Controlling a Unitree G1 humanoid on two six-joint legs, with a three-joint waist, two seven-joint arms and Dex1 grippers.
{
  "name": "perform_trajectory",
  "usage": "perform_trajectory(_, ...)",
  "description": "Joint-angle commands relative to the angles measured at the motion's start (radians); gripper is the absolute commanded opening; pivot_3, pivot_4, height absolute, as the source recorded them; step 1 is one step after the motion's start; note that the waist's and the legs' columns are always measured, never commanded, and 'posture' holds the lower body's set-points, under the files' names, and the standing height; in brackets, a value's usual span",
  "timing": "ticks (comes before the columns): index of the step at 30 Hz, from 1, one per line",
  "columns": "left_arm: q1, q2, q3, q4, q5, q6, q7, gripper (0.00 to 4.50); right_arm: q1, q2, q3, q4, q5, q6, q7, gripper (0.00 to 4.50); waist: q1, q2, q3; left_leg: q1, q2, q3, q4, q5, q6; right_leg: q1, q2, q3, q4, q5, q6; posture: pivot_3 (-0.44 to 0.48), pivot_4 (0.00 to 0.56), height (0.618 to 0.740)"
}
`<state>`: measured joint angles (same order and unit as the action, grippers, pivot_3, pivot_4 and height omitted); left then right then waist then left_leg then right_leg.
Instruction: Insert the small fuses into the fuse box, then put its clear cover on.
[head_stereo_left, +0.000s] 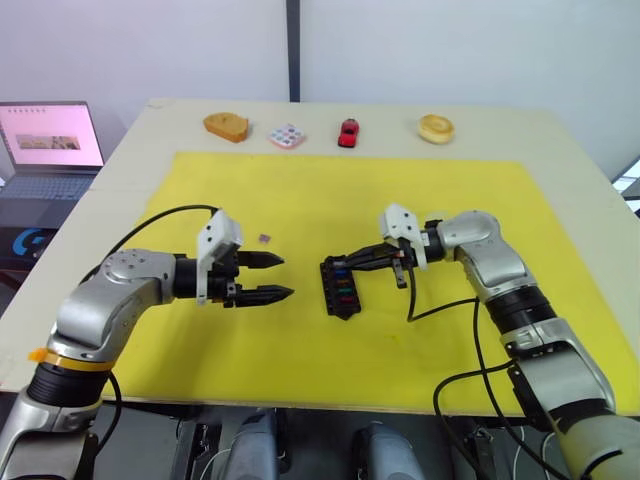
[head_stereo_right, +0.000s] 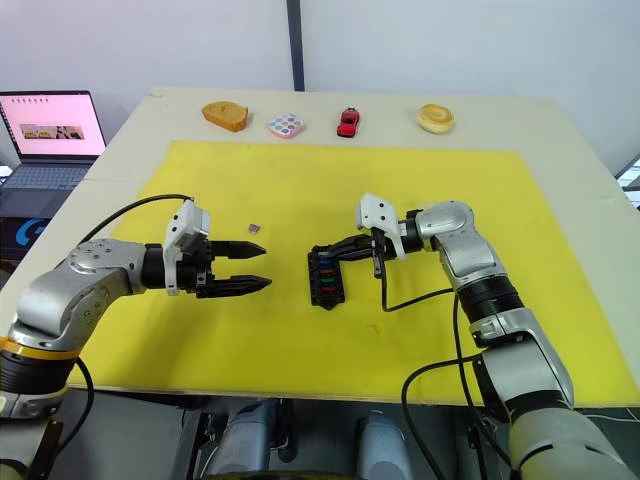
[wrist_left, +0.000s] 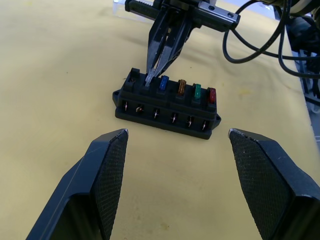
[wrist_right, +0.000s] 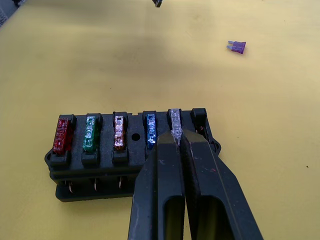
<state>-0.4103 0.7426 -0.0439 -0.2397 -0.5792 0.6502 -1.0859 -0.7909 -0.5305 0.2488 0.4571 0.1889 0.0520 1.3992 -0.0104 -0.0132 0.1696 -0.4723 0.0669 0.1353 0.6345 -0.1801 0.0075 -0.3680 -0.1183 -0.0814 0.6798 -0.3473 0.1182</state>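
Here the right hand (wrist_right: 176, 142) is pinched tight on the grey fuse (wrist_right: 175, 121), its tips pressing that chip down into the fifth slot of the fuse box (wrist_right: 100, 165), a hold that looks meant to keep the thin blade upright while it seats. Beside the tips, four fuses already stand in a row: blue (wrist_right: 150, 131), amber (wrist_right: 119, 132), green (wrist_right: 89, 133) and red (wrist_right: 61, 136). The slot on the tips' other side is empty, seemingly for the purple fuse (wrist_right: 236, 47), which lies loose on the yellow mat (head_stereo_left: 420, 200) well beyond the box. The left hand (head_stereo_left: 268, 277) hovers opposite, released and spread wide, holding nothing. I see no readable lettering, nor can I make out the clear cover.
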Motion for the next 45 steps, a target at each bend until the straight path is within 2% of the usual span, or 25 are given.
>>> perform_trajectory(1,-0.012,-0.001,0.015,-0.022,-0.005,-0.011,0.000,3.37,-0.002,-0.002,0.000,0.004,-0.014,0.001,0.014,0.00,0.000,0.000,0.000,0.000,0.000,0.000,0.000,0.000,0.000,0.000,0.000,0.000,0.000,0.000,0.000,0.000,0.150,0.740)
perform_trajectory(20,-0.024,-0.015,0.010,0.006,0.005,-0.028,-0.006,3.37,-0.004,-0.010,-0.020,-0.032,0.006,0.035,0.009,0.00,0.000,0.000,0.000,0.000,0.000,0.000,0.000,0.000,0.000,0.000,0.000,0.000,0.000,0.000,0.000,0.000,0.150,0.740)
perform_trajectory(23,-0.022,-0.013,0.015,0.008,0.004,-0.028,-0.006,3.42,-0.002,-0.011,-0.021,-0.035,0.006,0.036,0.008,0.77,-0.001,0.000,0.000,0.000,0.000,0.000,0.000,0.000,0.000,0.000,0.000,0.000,0.000,0.000,0.000,0.000,0.150,0.740)
perform_trajectory(24,-0.022,-0.014,0.016,0.008,0.004,-0.029,-0.006,3.42,-0.002,-0.012,-0.021,-0.036,0.005,0.034,0.008,0.89,-0.001,0.000,0.000,0.000,0.000,0.000,0.000,0.000,0.000,0.000,0.000,0.000,0.000,0.000,0.000,0.000,0.150,0.740)
perform_trajectory(25,-0.022,-0.014,0.016,0.009,0.005,-0.029,-0.005,3.42,-0.001,-0.013,-0.020,-0.037,0.003,0.033,0.008,1.23,-0.001,0.000,0.000,0.000,0.000,0.000,0.000,0.000,0.000,0.000,0.000,0.000,0.000,0.000,0.000,0.000,0.150,0.740)
perform_trajectory(30,-0.021,-0.015,0.016,0.009,0.003,-0.030,-0.004,3.42,-0.002,-0.015,-0.025,-0.038,0.002,0.037,0.007,3.43,-0.001,0.000,0.000,0.000,0.000,0.000,0.000,0.000,0.000,0.000,0.000,0.000,0.000,0.000,0.000,0.000,0.150,0.740)
perform_trajectory(39,-0.024,-0.017,0.013,0.017,0.009,-0.034,-0.004,3.42,-0.037,-0.027,-0.053,-0.027,0.011,0.066,0.003,3.43,-0.001,0.000,0.000,0.000,0.000,0.000,0.000,0.000,0.000,0.000,0.000,0.000,0.000,0.000,0.000,0.000,0.150,0.740)
perform_trajectory(45,-0.033,-0.002,0.011,0.034,0.019,-0.041,-0.022,3.42,-0.056,-0.043,-0.080,-0.068,0.057,0.158,0.015,3.43,-0.001,0.000,0.000,0.000,0.000,0.000,0.000,0.000,0.000,-0.001,0.000,0.000,0.000,0.000,0.000,0.000,0.150,0.740)
